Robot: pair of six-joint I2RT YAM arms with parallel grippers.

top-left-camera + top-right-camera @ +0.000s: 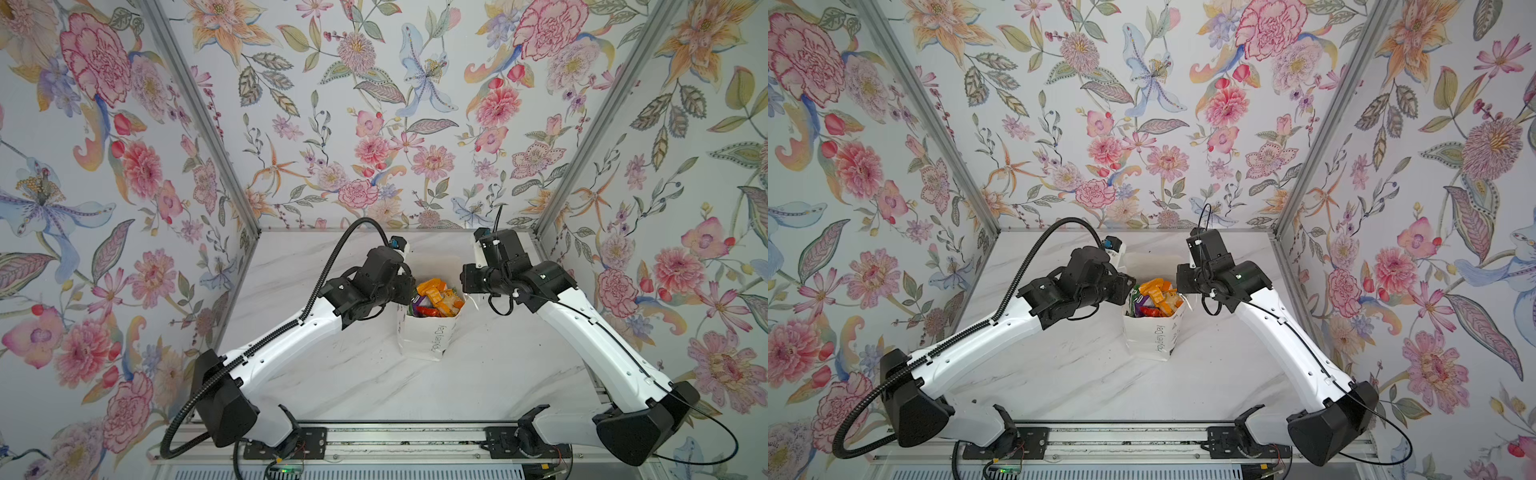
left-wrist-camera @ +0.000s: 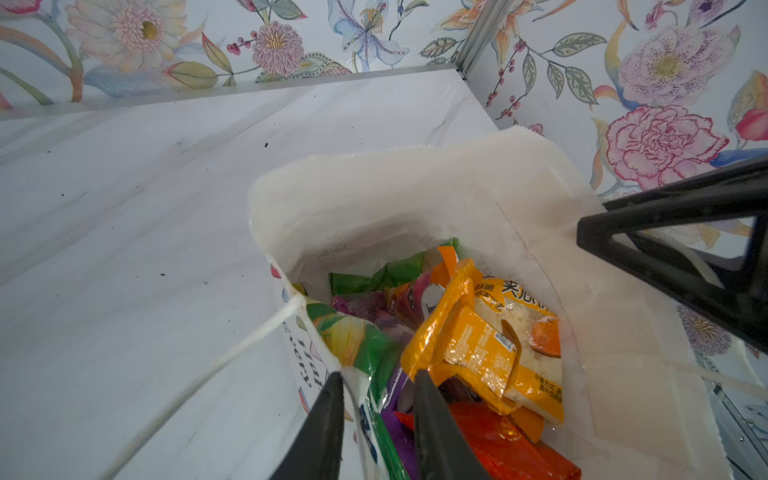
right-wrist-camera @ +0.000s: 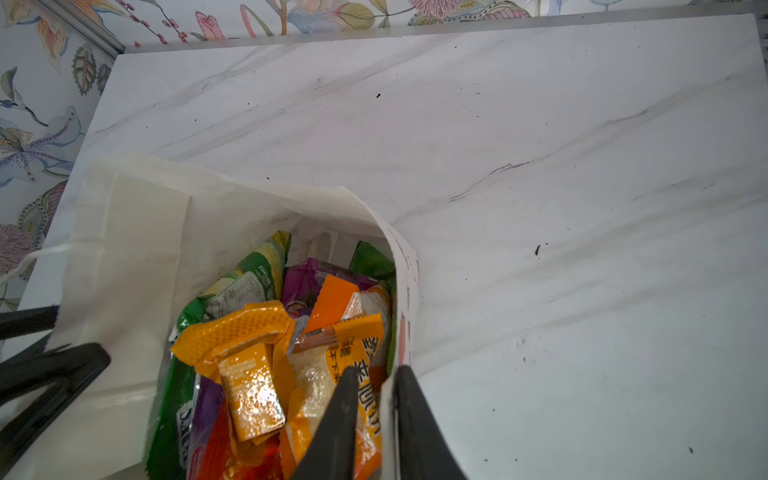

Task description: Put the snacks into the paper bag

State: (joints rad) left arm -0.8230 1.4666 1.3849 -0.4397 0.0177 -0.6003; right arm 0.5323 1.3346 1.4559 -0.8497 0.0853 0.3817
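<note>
Looking over my bench: white marble-look tabletop (image 1: 332, 374) with a few dark specks, boxed in on three sides by floral wallpaper walls (image 1: 374, 104). A metal rail (image 1: 395, 436) runs along the edge where my two arms are bolted down.

Room-wise, there's open marble outward of each gripper's outer finger, and more of it past the fingertips before the far wall. The side walls sit well apart from both wrists.

The paper bag (image 1: 428, 340) stands upright right between my two grippers, mouth open. My left gripper (image 2: 378, 374) straddles one wall of it, one finger outside and one inside. The jaws are parted and clamp nothing; the paper and the edge of a green packet (image 2: 361, 345) sit loose in the gap. My right gripper (image 3: 376, 369) does the same on the opposite wall, parted a bit, paper running between the fingers with slack.

The snacks (image 1: 436, 297) I can see are down inside the bag, just beyond both sets of fingertips:
- orange packet (image 2: 478, 345) on top
- red pack (image 2: 498, 444) underneath
- purple one (image 3: 303, 282) further in

A white cord handle (image 2: 249, 349) trails off outside my left outer finger.
</note>
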